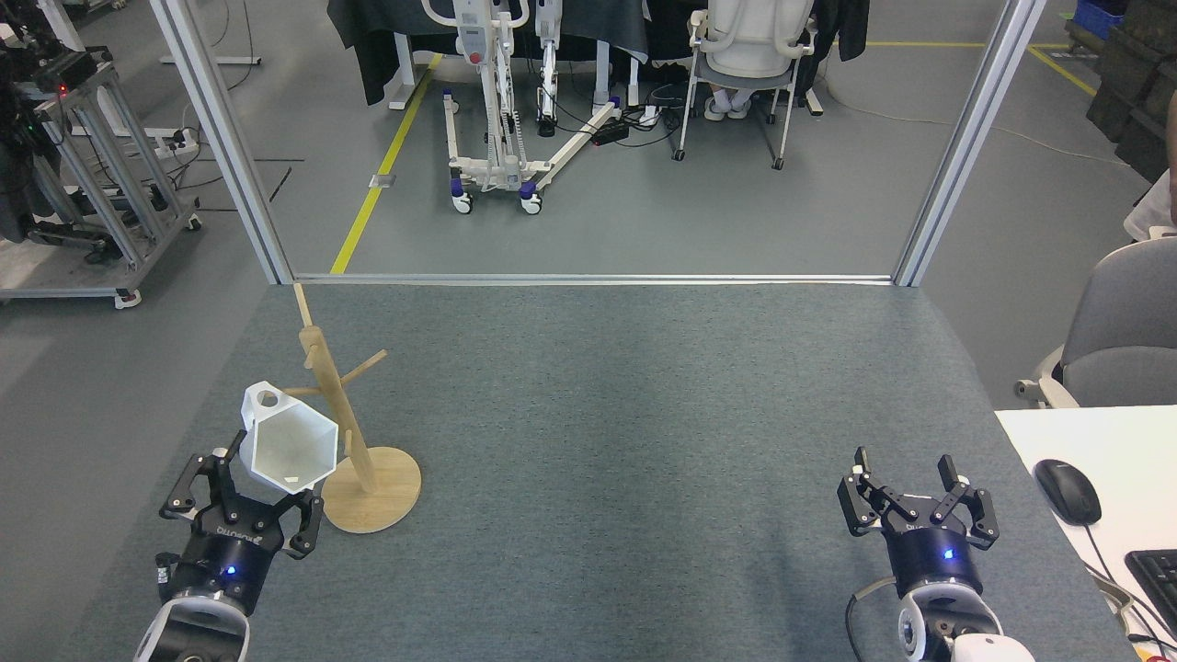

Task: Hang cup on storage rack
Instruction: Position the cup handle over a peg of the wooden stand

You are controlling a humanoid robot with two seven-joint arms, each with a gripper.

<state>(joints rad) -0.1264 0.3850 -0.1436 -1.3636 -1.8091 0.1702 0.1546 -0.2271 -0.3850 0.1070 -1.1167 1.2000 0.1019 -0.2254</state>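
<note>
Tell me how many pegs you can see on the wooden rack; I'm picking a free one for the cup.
5 on the storage rack: one at the top rising far-left, one angling right, one pointing left at the cup, two short ones pointing toward the camera. Others may be hidden behind it.

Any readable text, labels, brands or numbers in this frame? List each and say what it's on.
Left claw: pale lettering on its black body, seen upside down, too blurred to read for certain.
Right claw: the same kind of lettering, also too small to read.
The cup, storage rack, mouse and keyboard: no legible marking.
Nothing else in view carries readable text.
</note>
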